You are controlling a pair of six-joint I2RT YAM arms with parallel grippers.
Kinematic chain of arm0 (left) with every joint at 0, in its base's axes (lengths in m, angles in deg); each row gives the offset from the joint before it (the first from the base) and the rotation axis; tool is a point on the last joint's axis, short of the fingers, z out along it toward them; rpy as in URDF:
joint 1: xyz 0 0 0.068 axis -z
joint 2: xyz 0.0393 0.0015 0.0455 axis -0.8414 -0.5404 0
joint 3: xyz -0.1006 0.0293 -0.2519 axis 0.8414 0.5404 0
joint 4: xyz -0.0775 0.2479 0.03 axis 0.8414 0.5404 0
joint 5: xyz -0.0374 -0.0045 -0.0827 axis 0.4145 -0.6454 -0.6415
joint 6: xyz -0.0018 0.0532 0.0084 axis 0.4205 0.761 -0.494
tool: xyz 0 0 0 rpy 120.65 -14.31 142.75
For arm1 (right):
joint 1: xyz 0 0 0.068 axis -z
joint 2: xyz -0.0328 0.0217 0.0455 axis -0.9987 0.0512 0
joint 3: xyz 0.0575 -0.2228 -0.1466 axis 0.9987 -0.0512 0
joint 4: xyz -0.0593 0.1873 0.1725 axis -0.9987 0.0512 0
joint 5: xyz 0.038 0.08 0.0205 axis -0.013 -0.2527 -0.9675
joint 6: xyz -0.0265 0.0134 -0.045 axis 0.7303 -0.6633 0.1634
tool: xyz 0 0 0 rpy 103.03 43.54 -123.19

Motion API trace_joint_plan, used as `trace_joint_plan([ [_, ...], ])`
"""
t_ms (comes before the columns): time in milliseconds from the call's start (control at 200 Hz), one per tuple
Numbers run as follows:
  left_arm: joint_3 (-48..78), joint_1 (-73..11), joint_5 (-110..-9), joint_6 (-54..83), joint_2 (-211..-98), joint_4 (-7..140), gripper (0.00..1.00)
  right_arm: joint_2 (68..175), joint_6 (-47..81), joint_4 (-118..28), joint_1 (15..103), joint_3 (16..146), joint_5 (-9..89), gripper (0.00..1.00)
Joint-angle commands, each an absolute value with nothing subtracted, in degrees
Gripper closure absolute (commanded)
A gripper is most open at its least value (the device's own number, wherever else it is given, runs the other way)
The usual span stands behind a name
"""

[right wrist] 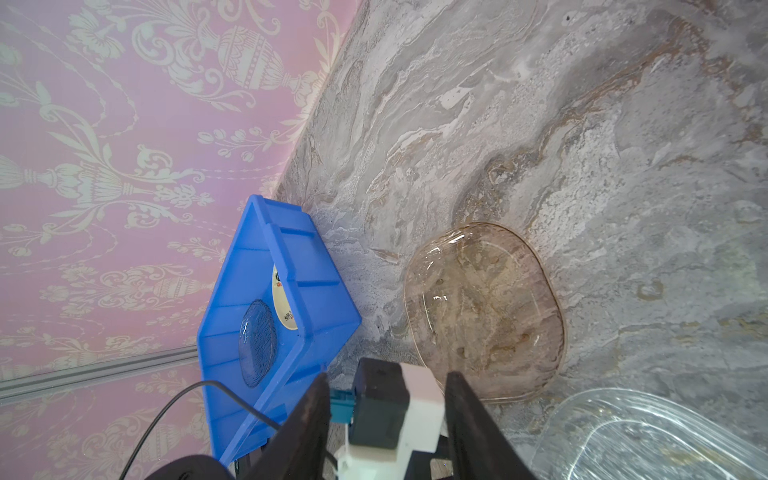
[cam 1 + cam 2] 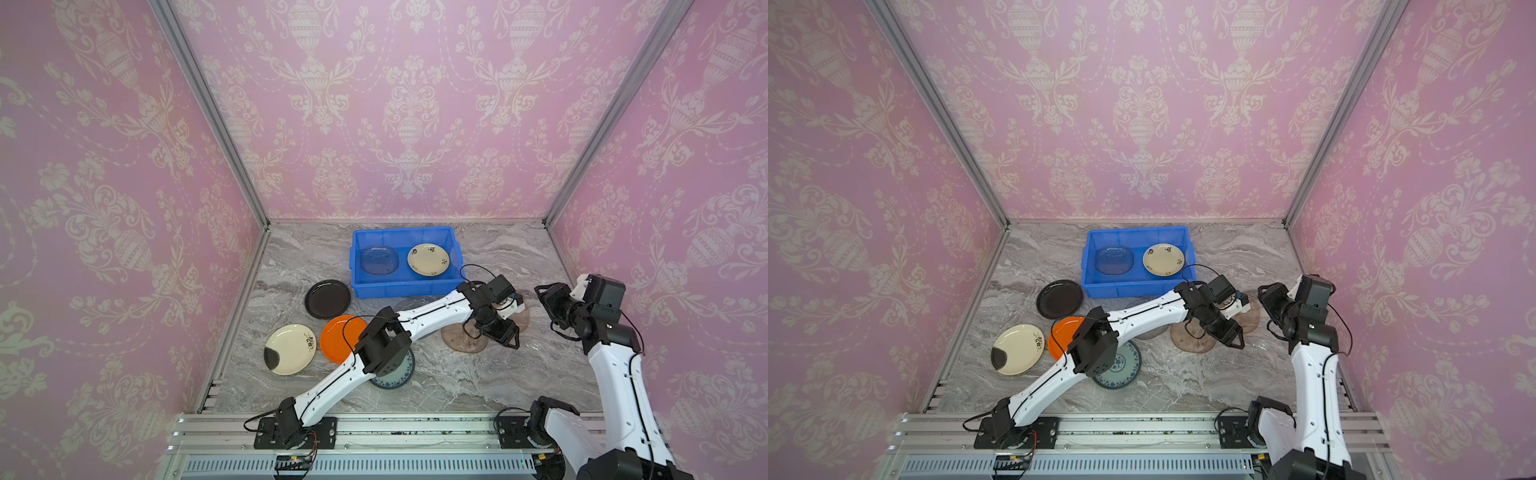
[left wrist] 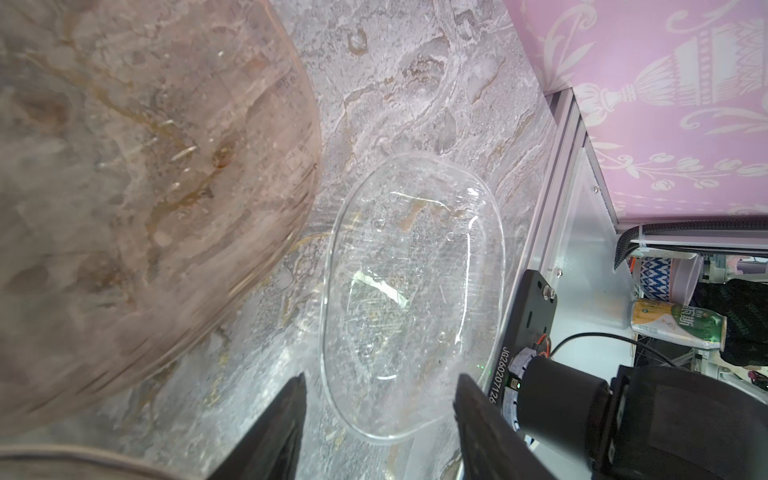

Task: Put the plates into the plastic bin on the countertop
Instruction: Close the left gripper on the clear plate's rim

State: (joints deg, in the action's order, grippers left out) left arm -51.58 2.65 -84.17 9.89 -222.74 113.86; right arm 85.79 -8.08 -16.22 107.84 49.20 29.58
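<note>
The blue plastic bin (image 2: 405, 286) (image 2: 1133, 289) (image 1: 324, 316) stands at the back of the marble countertop (image 2: 436, 382). It holds a grey glass plate (image 2: 379, 259) and a cream plate (image 2: 428, 259). My left gripper (image 2: 513, 338) (image 2: 1236, 338) (image 3: 381, 375) reaches across the middle and hangs open over the near rim of a clear glass plate (image 3: 411, 291) (image 1: 648, 436). A brownish glass plate (image 2: 459, 343) (image 3: 145, 208) lies beside it. My right gripper (image 2: 542, 307) (image 2: 1264, 305) (image 1: 386, 378) stands open and empty, facing the left wrist.
Black (image 2: 327, 298), orange (image 2: 336, 338), cream (image 2: 289, 349) and teal floral (image 2: 399, 374) plates lie at the left, the last partly under my left arm. Another brownish plate (image 1: 486, 311) lies near the bin's right end. Aluminium rails (image 2: 374, 428) edge the front.
</note>
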Motion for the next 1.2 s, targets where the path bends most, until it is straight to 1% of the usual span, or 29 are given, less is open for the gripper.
trace_joint_plan([
  [0,-54.01,3.0,-85.07,8.88,-224.95,118.48,0.42,84.37,-8.29,-15.5,108.11,50.83,29.29,0.53],
  [215,-54.05,3.08,-85.31,8.97,-225.87,118.93,0.46,83.75,-8.45,-16.29,108.06,49.28,29.37,0.53],
  [726,-58.63,3.04,-86.3,8.44,-229.28,121.17,0.6,84.45,-8.17,-17.19,108.05,48.93,29.14,0.53],
  [966,-61.82,3.09,-86.26,8.62,-231.42,123.27,0.63,83.93,-7.77,-17.06,108.06,48.92,29.53,0.53],
  [1191,-62.16,3.02,-86.19,8.36,-232.17,123.76,0.7,83.52,-7.85,-17.27,108.02,48.42,29.34,0.53],
])
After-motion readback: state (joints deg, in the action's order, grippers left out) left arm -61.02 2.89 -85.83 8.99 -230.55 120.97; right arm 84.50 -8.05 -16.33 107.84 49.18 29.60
